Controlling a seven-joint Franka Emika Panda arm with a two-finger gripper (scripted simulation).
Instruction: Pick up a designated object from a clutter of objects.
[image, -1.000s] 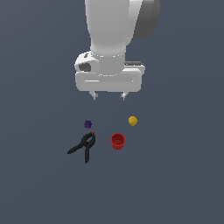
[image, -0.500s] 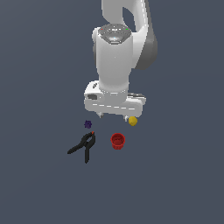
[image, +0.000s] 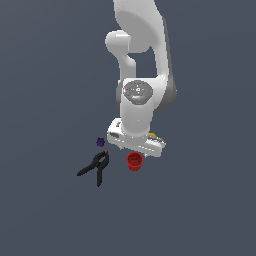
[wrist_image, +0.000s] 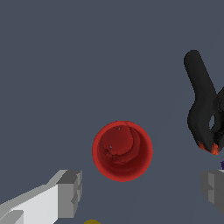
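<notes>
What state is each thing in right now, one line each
Red cup: upright, mouth open, empty, not gripped.
Black clamp: lying flat, untouched.
Yellow ball: mostly hidden behind the arm.
Purple piece: resting alone.
Tool: open, fingers apart above the cup.

The cup (wrist_image: 122, 151) looks like smooth red plastic, with a soft sheen on its inner wall and faint stepped rings inside. The clamp (wrist_image: 202, 107) is matt black, plastic or rubber by the look of it, with a brighter orange tip. The arm (image: 141, 65) has a glossy white shell with grey joints. The fingers (wrist_image: 70, 193) are flat matt grey. The ground (image: 45, 90) is plain dull slate, without texture.
</notes>
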